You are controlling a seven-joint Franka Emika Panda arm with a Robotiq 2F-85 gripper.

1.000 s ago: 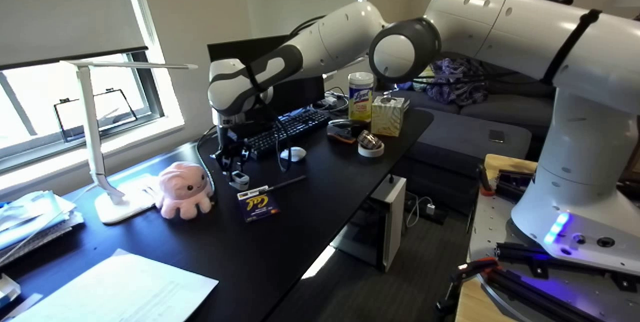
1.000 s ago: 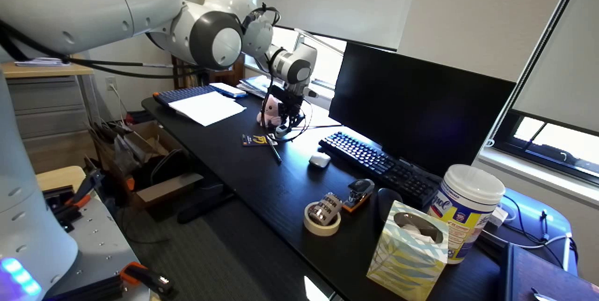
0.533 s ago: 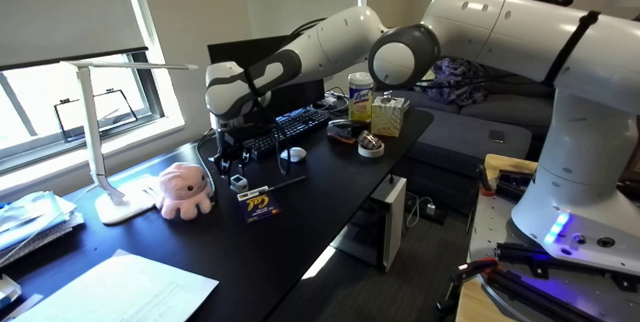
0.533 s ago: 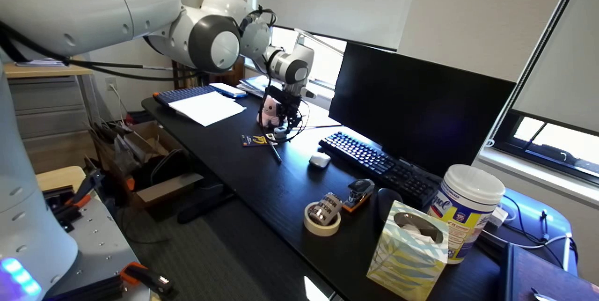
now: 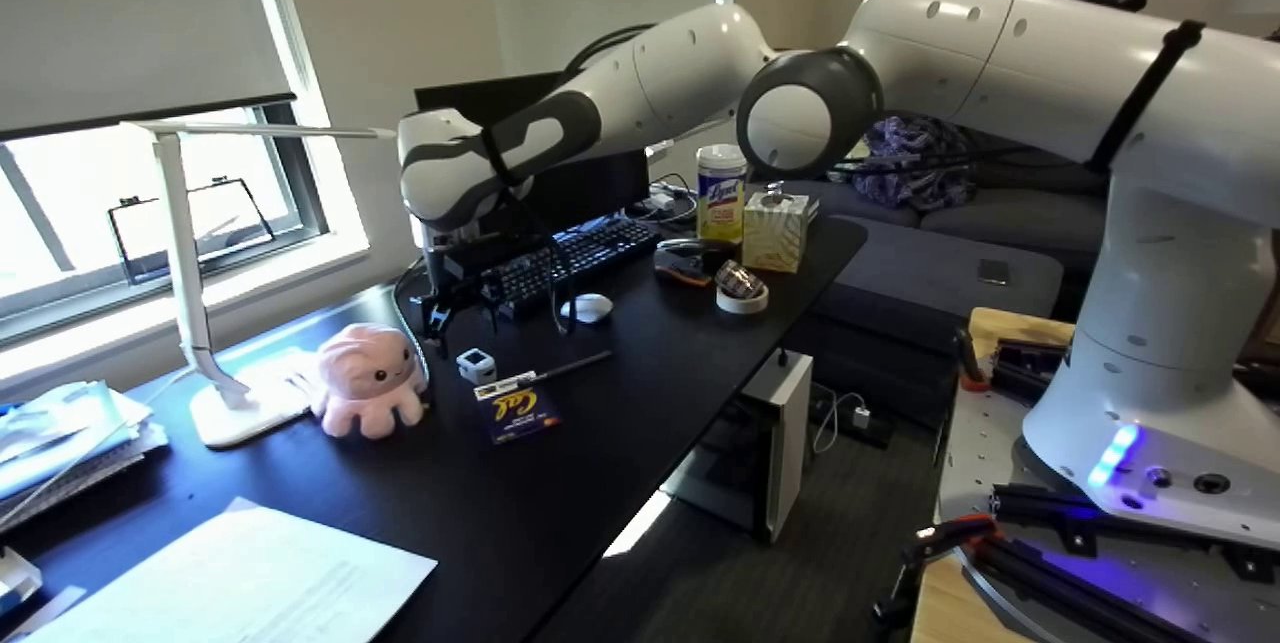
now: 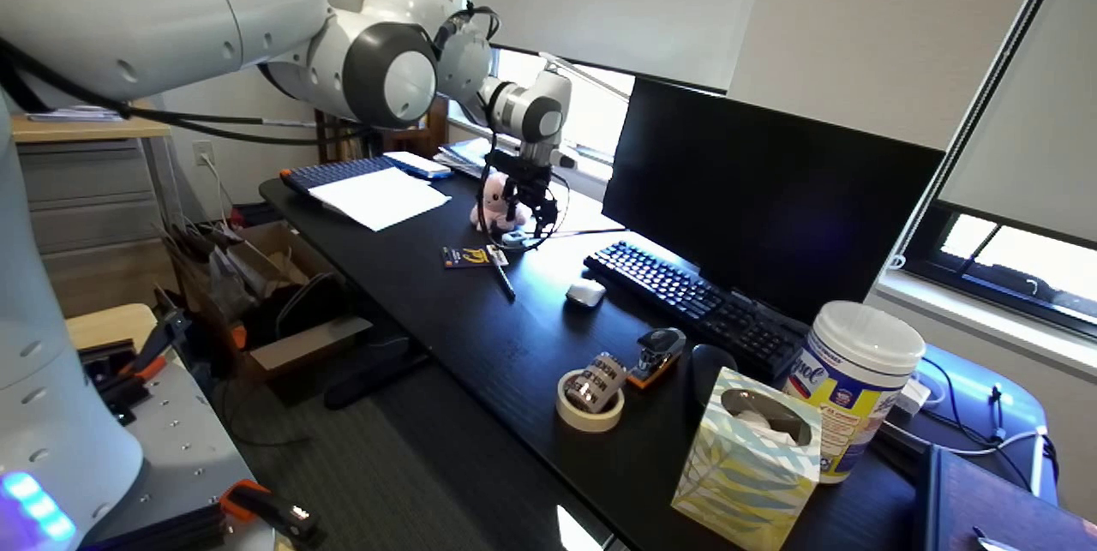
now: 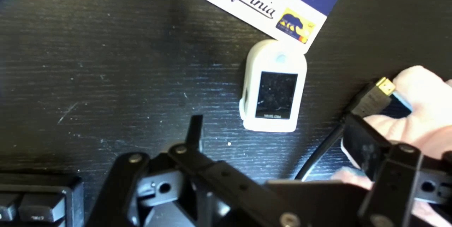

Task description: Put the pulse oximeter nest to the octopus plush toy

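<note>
The pulse oximeter (image 7: pixel 302 75), white with a dark screen, lies flat on the black desk, and in an exterior view the oximeter (image 5: pixel 477 366) sits a short gap from the octopus plush toy (image 5: pixel 368 378). That pink plush toy (image 7: pixel 423 114) fills the lower right of the wrist view, partly behind a finger. My gripper (image 7: pixel 274 128) stands open above the desk, nothing between its fingers, with the oximeter just ahead of them. In an exterior view the gripper (image 6: pixel 524 212) partly covers both the toy (image 6: pixel 494 206) and the oximeter (image 6: pixel 514 237).
A blue-and-white card (image 7: pixel 257 4) borders the oximeter's rounded end. A black cable with a gold plug (image 7: pixel 385 86) runs between oximeter and toy. A pen (image 5: pixel 575 364), white mouse (image 5: pixel 587 308) and keyboard (image 5: pixel 600 253) lie to one side, a lamp base (image 5: pixel 225 415) behind the toy.
My gripper has opened and risen off the pulse oximeter, which stays on the desk beside the card. The octopus plush toy has not moved.
</note>
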